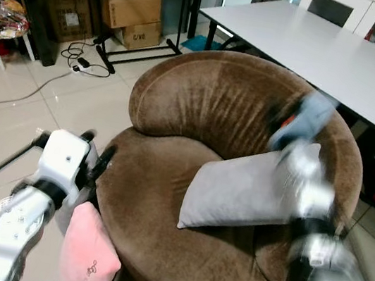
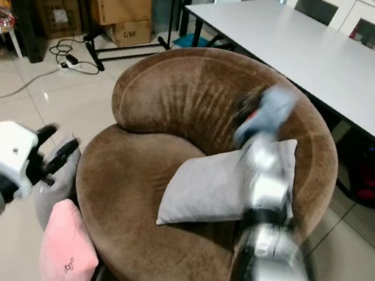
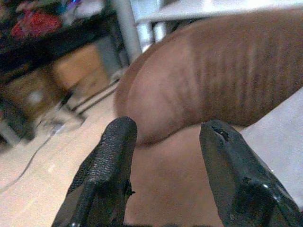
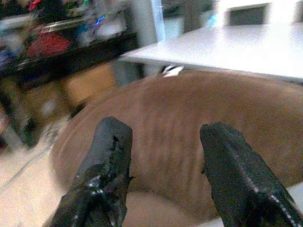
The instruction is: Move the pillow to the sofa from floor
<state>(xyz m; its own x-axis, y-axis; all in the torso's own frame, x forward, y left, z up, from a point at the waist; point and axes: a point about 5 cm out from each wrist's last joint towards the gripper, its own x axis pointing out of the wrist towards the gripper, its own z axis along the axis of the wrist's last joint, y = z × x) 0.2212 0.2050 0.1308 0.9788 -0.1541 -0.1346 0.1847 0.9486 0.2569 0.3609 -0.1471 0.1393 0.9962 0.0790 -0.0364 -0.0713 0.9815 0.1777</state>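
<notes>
Grey pillow (image 1: 247, 193) lies on brown sofa (image 1: 163, 201) seat, partly hidden by blurred right arm. Right hand (image 4: 163, 165) and left hand (image 3: 163, 161) wide open, empty. Pink pillow (image 1: 87, 253) beside sofa, cut off at frame edge.

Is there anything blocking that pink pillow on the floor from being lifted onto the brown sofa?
Nothing visible blocks it. The pink pillow leans against the brown sofa front, just below the open left end effector. A grey pillow already lies on the seat's right side, leaving bare seat nearest the pink one.
</notes>
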